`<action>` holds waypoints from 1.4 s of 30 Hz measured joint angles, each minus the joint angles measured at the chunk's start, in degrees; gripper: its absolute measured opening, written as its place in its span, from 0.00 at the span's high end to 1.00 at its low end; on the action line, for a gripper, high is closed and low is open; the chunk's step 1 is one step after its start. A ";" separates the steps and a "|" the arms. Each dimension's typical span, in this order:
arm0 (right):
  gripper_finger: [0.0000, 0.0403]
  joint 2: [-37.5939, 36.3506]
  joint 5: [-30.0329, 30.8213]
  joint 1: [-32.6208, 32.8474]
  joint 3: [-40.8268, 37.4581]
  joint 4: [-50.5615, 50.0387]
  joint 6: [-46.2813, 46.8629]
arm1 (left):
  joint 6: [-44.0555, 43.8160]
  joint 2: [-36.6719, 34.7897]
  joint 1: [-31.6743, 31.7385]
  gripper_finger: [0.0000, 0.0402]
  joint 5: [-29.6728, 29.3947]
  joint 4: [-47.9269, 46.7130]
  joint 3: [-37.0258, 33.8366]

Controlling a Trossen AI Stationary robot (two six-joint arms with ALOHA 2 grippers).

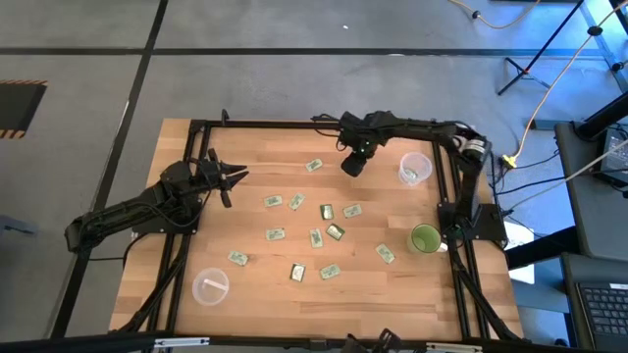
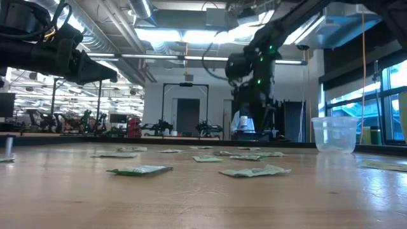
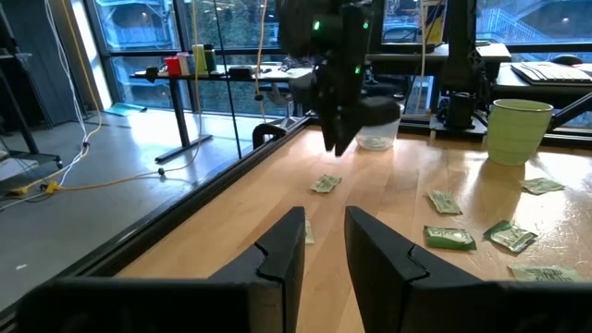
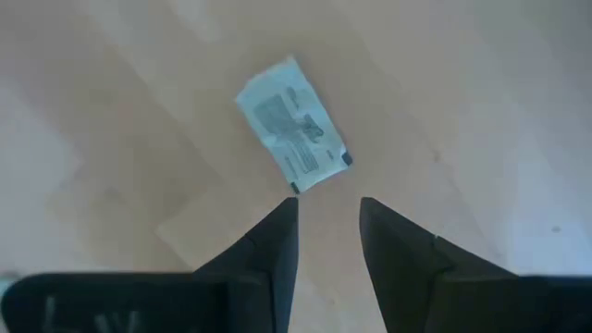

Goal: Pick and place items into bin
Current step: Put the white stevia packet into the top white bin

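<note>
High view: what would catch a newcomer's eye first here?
Small pale green packets lie scattered across the middle of the wooden table. The right claw hangs open over the far edge, one packet to the left of it. The left claw waits open at the left.

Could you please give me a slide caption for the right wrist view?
Right pincer, fingers apart and empty, hovers near a pale green packet lying on the wooden table.

From my station, print on the small pale green and white flat packets (image 1: 327, 211) is too small to read. The clear plastic cup (image 1: 413, 169) holds something I cannot identify. In the low view the left arm is partly cropped.
</note>
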 joint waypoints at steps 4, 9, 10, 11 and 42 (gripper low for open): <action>0.70 2.05 0.05 -0.23 0.00 2.02 1.61 | 0.00 0.01 -0.01 0.81 0.00 0.01 0.00; 0.70 3.11 0.44 -0.19 0.00 4.91 3.20 | 0.00 0.00 0.00 0.81 0.00 0.01 -0.01; 0.70 3.25 0.45 -0.19 0.00 4.87 3.26 | 0.00 0.01 0.00 0.81 0.00 0.01 0.00; 0.70 3.43 0.45 -0.19 0.00 4.82 3.29 | 0.00 0.01 0.00 0.81 0.00 0.01 0.00; 0.95 8.47 0.32 -0.17 0.11 2.54 5.97 | 0.00 0.01 0.01 0.81 0.04 0.01 -0.01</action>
